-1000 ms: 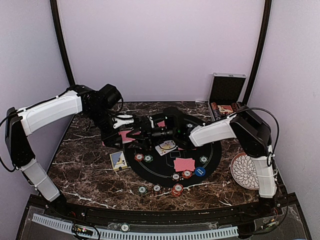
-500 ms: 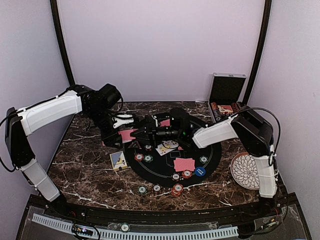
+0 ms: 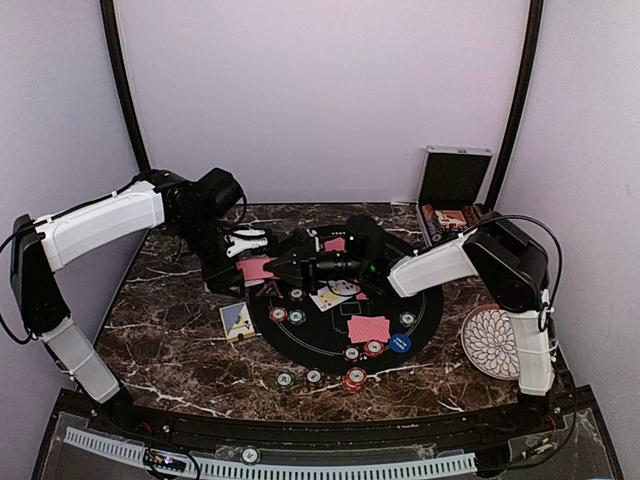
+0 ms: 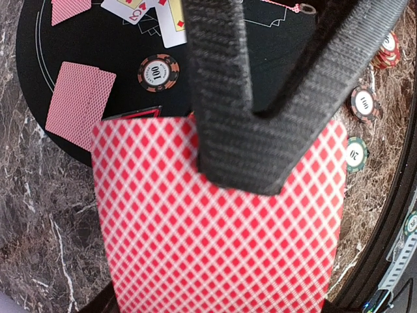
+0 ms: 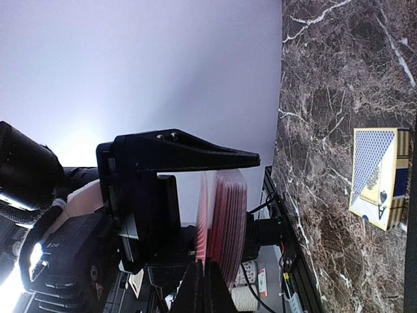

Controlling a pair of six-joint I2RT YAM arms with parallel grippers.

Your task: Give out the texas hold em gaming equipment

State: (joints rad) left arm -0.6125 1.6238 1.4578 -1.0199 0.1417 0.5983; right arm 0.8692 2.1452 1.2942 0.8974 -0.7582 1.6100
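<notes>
left hand [image 3: 246, 258]: holds red-backed cards [image 3: 257, 270] | right hand [image 3: 282, 266]: closed on their edge

Left hand [image 3: 250, 262] and right hand [image 3: 290, 265] closed, tips adjacent.

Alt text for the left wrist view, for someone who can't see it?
A stack of red diamond-backed cards fills the lower frame, close to the lens, with the right tool shut, its two dark fingers meeting in a V over the top card. Beyond lie the black mat, a face-down card, face-up cards and striped chips.
</notes>
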